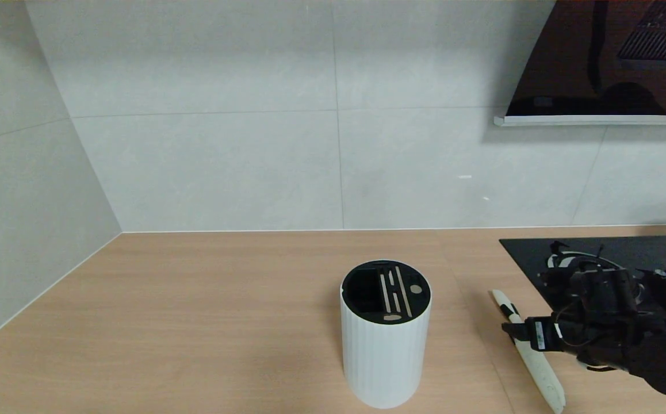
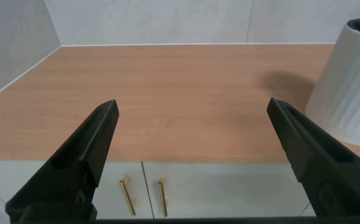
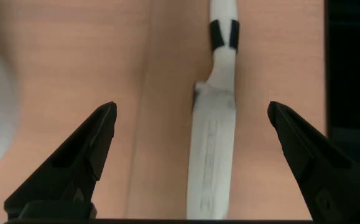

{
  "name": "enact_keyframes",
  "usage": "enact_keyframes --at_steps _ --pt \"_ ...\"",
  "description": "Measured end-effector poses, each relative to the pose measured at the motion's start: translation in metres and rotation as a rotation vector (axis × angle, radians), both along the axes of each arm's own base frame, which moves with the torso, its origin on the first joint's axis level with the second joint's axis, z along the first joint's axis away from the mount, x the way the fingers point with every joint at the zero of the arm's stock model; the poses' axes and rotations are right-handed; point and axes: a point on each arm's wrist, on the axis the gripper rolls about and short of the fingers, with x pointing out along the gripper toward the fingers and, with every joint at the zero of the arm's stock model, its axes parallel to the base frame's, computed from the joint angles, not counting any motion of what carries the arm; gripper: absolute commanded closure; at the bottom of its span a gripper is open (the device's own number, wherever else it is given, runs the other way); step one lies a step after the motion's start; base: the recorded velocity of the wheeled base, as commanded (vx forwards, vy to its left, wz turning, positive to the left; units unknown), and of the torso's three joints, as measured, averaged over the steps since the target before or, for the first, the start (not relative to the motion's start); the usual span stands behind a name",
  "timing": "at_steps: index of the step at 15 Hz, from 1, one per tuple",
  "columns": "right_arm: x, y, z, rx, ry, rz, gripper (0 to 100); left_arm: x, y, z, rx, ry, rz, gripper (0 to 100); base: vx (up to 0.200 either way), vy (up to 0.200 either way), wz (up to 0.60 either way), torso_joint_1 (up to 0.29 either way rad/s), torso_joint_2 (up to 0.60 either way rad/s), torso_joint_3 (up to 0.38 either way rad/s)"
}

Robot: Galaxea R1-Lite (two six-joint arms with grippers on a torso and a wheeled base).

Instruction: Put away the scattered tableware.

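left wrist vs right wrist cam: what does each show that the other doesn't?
Left wrist: open left claw, white ribbed holder, tiled wall at the corner, brass cabinet handles below the front edge.
Right wrist: open right claw above the white knife, black cooktop beside it.
Both: the wooden countertop. A white blur at the right wrist view's edge may be that holder.

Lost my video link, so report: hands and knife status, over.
Left hand open, at the counter front edge. Right hand open, above white knife lying flat on counter, right of holder. Nothing between hand and knife.
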Motion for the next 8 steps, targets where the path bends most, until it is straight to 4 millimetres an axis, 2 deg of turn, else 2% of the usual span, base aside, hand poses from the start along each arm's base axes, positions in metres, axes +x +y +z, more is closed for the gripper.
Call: enact_keyframes --at_steps 3,8 --pt "0.006 -0.001 -0.028 -0.027 0.015 -0.048 0 0.000 0.000 0.000 0.000 0.000 -0.001 0 0.000 0.000 0.00 0.000 0.00 0.000" --pt "0.011 -0.001 -0.050 -0.013 0.005 -0.073 0 0.000 0.000 0.000 0.000 0.000 0.000 0 0.000 0.000 0.00 0.000 0.00 0.000"
